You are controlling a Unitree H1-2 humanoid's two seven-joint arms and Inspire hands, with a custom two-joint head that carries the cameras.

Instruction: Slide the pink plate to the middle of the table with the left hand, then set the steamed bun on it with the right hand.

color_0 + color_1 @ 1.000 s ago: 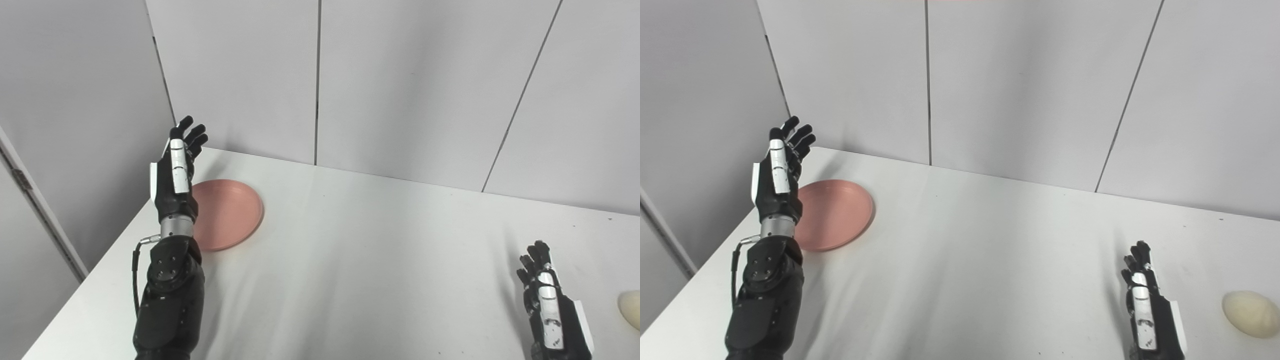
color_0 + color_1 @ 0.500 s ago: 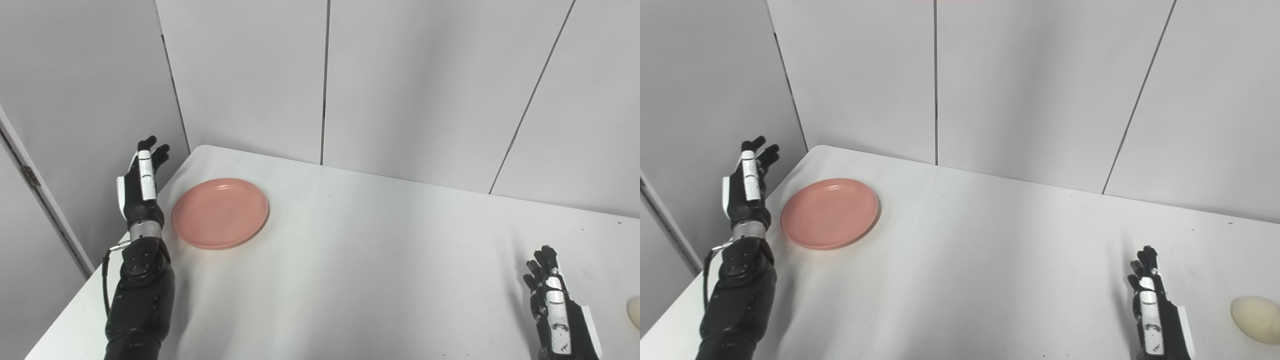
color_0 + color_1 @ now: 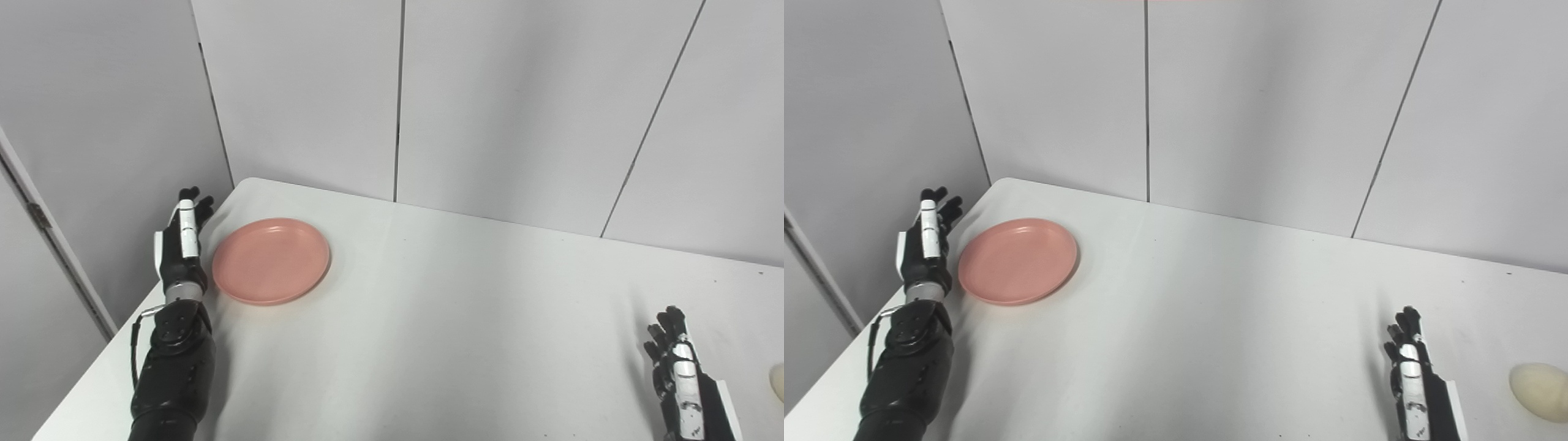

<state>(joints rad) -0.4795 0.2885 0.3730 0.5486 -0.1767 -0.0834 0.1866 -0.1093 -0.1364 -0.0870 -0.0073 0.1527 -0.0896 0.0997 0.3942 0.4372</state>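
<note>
Plate (image 3: 271, 260), round smooth pink, beside our open left hand (image 3: 182, 245); oval matte bun (image 3: 1538, 382) near open right hand (image 3: 1415, 380).

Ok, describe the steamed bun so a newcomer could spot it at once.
Start at the white table and follow its near side to the far right. The steamed bun lies there, just beyond the right hand. It is a smooth, cream, egg-shaped lump, unlike the flat pink plate.

Bright, even light is filling both pictures, and everything is looking sharp. The black left hand (image 3: 181, 245) and its arm are casting a soft grey shadow on the smooth white table (image 3: 441, 318) just beside them. Nothing is glaring or looking blurry.
</note>
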